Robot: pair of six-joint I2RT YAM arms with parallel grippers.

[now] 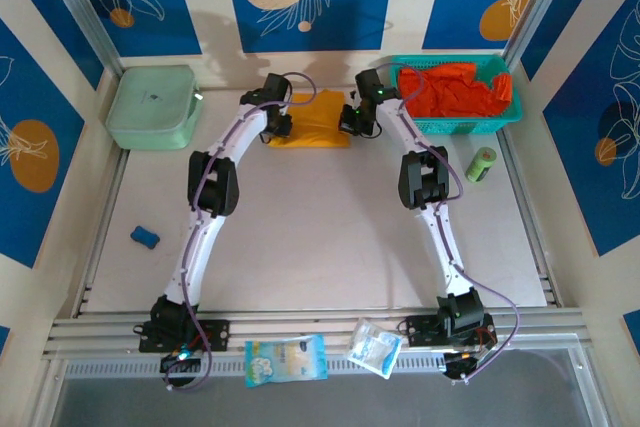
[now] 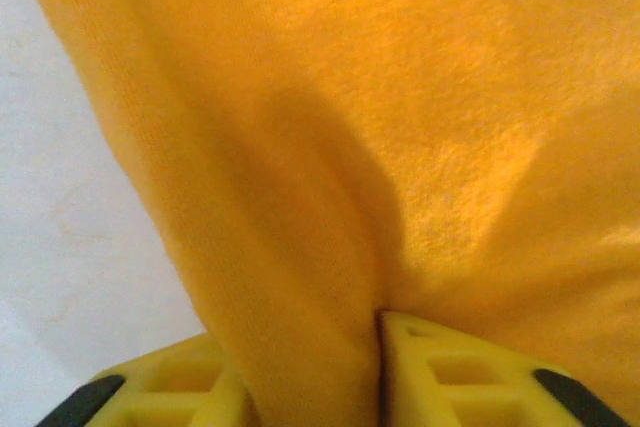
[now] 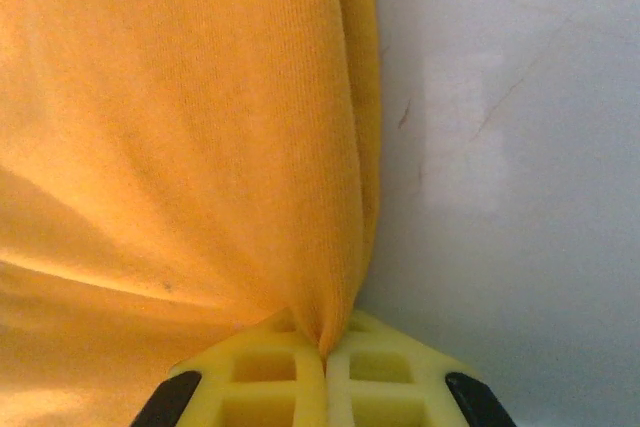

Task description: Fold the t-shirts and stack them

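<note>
The left gripper (image 2: 372, 335) is opening around the left end of the mustard-yellow t-shirt (image 1: 316, 119), which is laid by the far edge of the table (image 1: 320, 247), long axis running left to right. Its right end is pinched by the right gripper (image 3: 325, 345). Cloth is seen ahead of both.

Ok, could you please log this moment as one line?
left tool: opening around yellow t-shirt, left edge | right tool: shut on yellow t-shirt, right edge | red-orange t-shirts: crumpled in teal basket

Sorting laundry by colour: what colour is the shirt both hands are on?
Mustard-yellow t-shirt, clearest in the left wrist view.
</note>
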